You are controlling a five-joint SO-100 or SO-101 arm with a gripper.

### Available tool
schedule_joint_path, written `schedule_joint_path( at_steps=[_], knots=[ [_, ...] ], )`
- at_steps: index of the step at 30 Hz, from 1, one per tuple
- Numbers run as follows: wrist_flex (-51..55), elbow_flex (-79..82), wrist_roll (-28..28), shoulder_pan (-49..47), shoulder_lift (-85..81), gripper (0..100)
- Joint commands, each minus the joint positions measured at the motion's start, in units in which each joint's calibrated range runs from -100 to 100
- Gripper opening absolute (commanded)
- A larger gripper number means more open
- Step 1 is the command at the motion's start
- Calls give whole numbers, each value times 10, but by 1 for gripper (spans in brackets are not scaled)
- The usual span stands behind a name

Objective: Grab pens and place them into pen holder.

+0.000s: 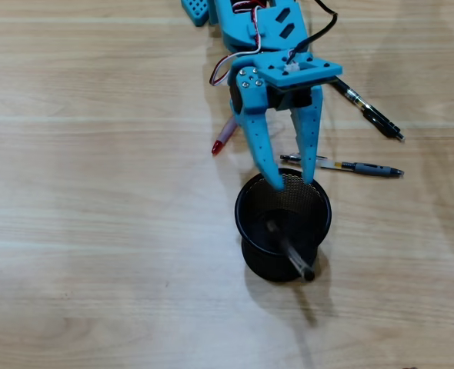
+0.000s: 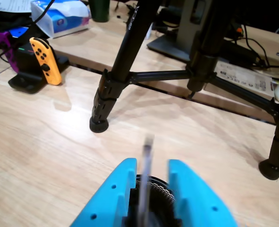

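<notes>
Wood-grain surface [image 1: 96, 254] carries everything; the wrist view adds black tripod legs [image 2: 112, 90], an orange game controller [image 2: 45, 60] and desk clutter behind. Blue pincer [image 1: 293, 181] hangs over the near rim of the black mesh pen holder [image 1: 283, 223], fingers parted, tips just at the rim. One dark pen [image 1: 288, 250] lies tilted inside the holder, its end poking over the rim. The wrist view shows a blurred slim pen [image 2: 146, 179] between the spread fingers above the holder; it looks just let go, nothing gripped.

Judgement: drop-off step for this pen, one in, three to go. Red translucent pen [image 1: 222, 138] lies on the surface left of the pincer in the overhead view, partly under the arm. Grey-and-white pen [image 1: 342, 164] and clear pen with black cap [image 1: 369, 112] lie to the right, well apart from the holder. Next move calls for lifting clear, then lining up across one of those.

Only the overhead view shows the remaining pens; only the wrist view shows the tripod.
</notes>
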Motion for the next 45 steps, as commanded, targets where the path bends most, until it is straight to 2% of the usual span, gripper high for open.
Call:
schedule_joint_path(
  at_steps=[1, 6, 18, 22, 27, 33, 35, 39, 45],
  knots=[
    [-3, -13, 4, 8, -30, 1],
    [76, -18, 47, 8, -85, 2],
    [401, -13, 55, 25, -227, 2],
    [479, -13, 53, 34, -260, 2],
    [584, -11, 2, 39, -298, 2],
    [718, -11, -111, 14, -311, 2],
    [753, -10, -132, 2, -309, 2],
    [814, 3, -158, -7, -308, 2],
    [818, 54, -171, -15, -306, 2]
  ],
)
